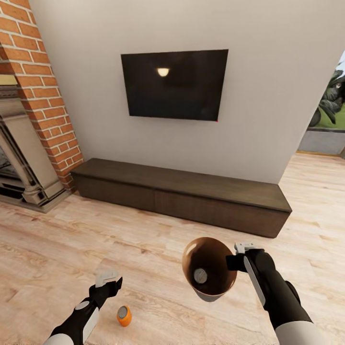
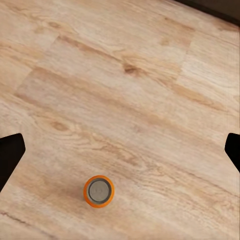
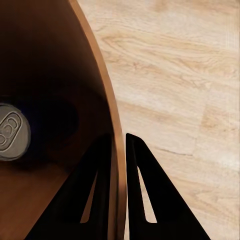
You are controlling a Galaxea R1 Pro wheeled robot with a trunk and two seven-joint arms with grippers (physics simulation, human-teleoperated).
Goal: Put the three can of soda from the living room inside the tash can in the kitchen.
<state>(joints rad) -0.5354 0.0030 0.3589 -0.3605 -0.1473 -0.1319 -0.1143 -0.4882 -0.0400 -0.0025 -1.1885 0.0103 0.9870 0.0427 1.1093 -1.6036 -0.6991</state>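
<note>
Orange can (image 1: pixel 124 316): upright on wood floor, silver top up, away from walls.
Tash can (image 1: pixel 209 273): grey outside, brown inside, off floor, mouth tilted.
Blue can (image 1: pixel 200 276): inside tash can, at bottom.

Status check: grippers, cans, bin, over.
Right gripper shut on trash can rim, one can inside. Left gripper open above orange can upright on floor. Nothing in the way.

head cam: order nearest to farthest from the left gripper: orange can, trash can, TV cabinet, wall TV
1. Orange can: upright on the floor just beside the left gripper, toward the robot.
2. Trash can: off to its right, its rim pinched by the right gripper.
3. TV cabinet: ahead, along the wall.
4. Wall TV: above the cabinet, farthest.
</note>
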